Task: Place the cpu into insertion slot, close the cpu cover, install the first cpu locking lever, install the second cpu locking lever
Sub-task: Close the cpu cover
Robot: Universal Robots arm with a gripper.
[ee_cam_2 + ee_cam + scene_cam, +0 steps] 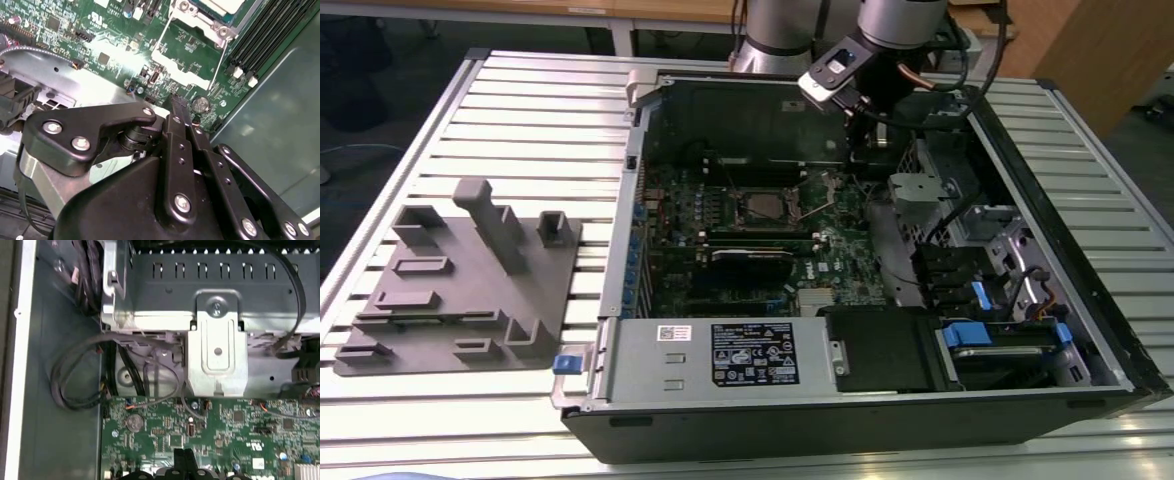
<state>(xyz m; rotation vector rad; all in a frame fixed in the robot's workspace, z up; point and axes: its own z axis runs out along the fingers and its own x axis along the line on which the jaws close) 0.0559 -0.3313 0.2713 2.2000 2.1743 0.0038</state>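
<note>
The open computer case lies on the table with its green motherboard [841, 250] exposed. The cpu [759, 208] sits in the insertion slot [732, 203]; its pale metal top [225, 4] also shows in the second wrist view. The cpu cover [176, 75] is swung open off the socket, with a thin wire locking lever [219, 65] raised beside it. My gripper [177, 102] is shut with nothing between its fingers. It hovers over the board near the coin battery [201, 104], a short way from the socket. Its fingertips [178, 456] also show in the first wrist view.
A metal drive cage [217, 355] and loose cables [75, 380] lie just beyond the gripper. Long black memory slots [265, 35] run beside the socket. The power supply [720, 355] fills the left part of the case's front. A grey fixture block [454, 280] stands on the table at the exterior view's left.
</note>
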